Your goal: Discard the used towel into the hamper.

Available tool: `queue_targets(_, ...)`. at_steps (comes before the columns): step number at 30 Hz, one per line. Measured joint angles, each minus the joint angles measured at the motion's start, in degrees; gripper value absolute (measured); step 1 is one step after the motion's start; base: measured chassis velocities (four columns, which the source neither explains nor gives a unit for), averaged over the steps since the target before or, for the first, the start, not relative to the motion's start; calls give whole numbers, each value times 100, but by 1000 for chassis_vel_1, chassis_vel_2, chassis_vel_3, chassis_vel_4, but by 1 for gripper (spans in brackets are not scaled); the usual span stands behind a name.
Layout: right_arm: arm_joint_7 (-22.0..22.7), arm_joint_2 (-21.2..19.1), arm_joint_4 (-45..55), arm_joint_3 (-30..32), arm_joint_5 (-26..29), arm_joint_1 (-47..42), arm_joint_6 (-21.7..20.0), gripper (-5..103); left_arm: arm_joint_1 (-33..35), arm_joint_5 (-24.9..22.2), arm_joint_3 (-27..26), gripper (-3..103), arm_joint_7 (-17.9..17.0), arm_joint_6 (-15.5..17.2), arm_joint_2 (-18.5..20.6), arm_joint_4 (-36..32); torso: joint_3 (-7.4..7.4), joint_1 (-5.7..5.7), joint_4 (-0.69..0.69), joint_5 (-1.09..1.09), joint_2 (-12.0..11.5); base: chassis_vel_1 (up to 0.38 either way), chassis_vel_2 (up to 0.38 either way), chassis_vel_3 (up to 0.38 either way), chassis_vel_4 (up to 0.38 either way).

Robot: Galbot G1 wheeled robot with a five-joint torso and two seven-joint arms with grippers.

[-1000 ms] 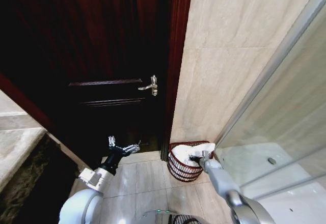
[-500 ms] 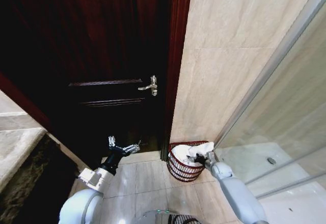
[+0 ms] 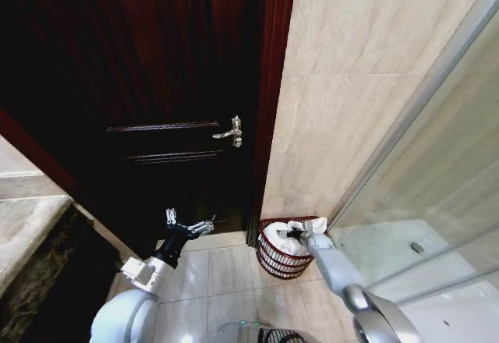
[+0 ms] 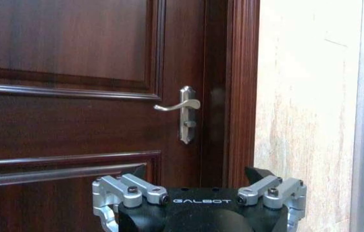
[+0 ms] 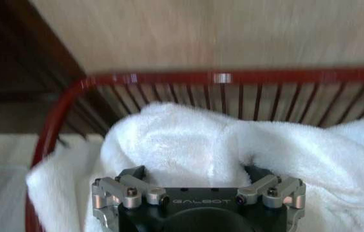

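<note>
Nearby, hamper [image 3: 278, 254] between dark door [image 3: 156, 93] and shower glass [image 3: 437, 179].

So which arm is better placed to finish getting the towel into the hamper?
The right. The right gripper is at the hamper, against the white towel bunched inside the rim. The left gripper hangs open by the door, well off to the side.
</note>
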Motion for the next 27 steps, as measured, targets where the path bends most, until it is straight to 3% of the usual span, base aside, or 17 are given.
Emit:
queue_targets(6,-31,124,-930,263,-451,293,292,100,0,0,0,100,0,1,0,0,3,4,1,1,5,0,0,0,0)
queue_targets(16,-1,4,-1414,451,-203,512,181,100,0,0,0,100,0,0,0,0,7,6,1,2,10,0,0,0,0)
queue_targets(21,28,-22,-936,406,-8,327,27,100,0,0,0,100,0,0,0,0,9,8,0,2,11,0,0,0,0)
queue_targets(23,31,-23,-866,405,-48,299,98,100,0,0,0,100,0,0,0,0,9,9,0,3,11,0,0,0,0)
queue_targets(25,7,-87,-293,412,-226,87,548,100,0,0,0,100,0,0,0,0,10,9,0,5,11,0,0,0,0)
queue_targets(27,11,-147,126,410,-178,-59,510,100,0,0,0,100,0,0,-1,0,10,10,2,5,12,0,0,0,0)
